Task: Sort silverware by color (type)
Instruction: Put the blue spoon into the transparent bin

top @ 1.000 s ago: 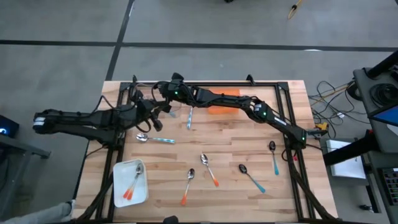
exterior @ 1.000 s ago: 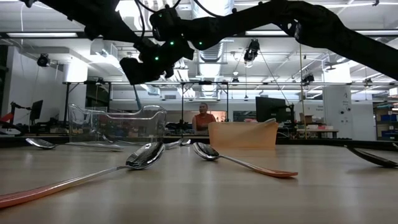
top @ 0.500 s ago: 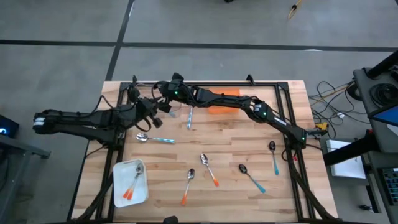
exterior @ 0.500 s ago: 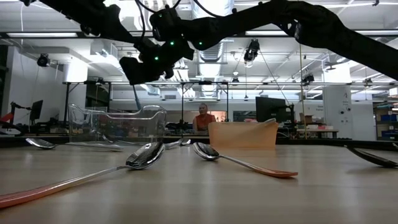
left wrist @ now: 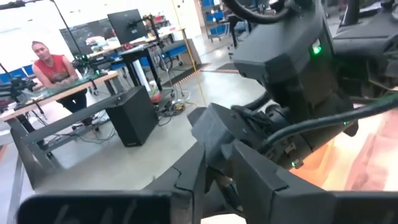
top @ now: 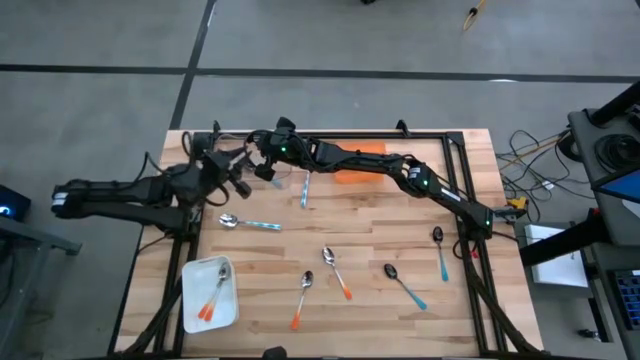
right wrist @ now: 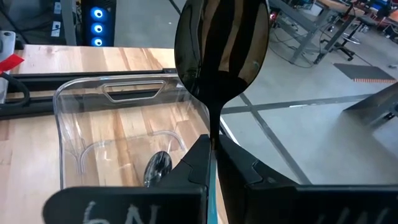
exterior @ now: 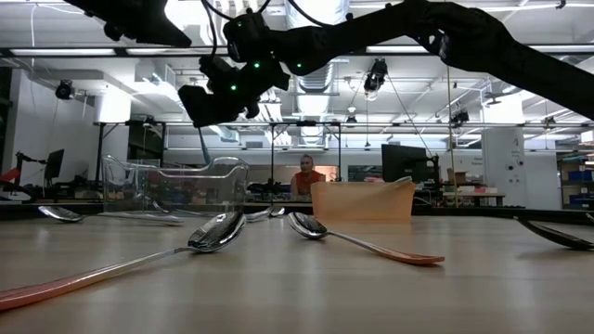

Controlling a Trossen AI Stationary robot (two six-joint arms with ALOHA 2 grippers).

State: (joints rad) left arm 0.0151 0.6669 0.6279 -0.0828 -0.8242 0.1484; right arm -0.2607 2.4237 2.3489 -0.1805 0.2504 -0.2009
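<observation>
Spoons with orange handles (top: 300,298) lie near the tabletop's front edge, two more in the white tray (top: 192,306) at its front left corner. Farther back, the right gripper (top: 262,168) is clamped on a dark spoon (right wrist: 221,53) over the clear bin (right wrist: 134,134); the left gripper (top: 222,160) is slightly apart.

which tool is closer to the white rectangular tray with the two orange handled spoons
Left. The left tool hangs beyond the white rectangular tray, toward the table's far left. The right tool sits slightly farther right, shut on a dark-bowled spoon.
</observation>
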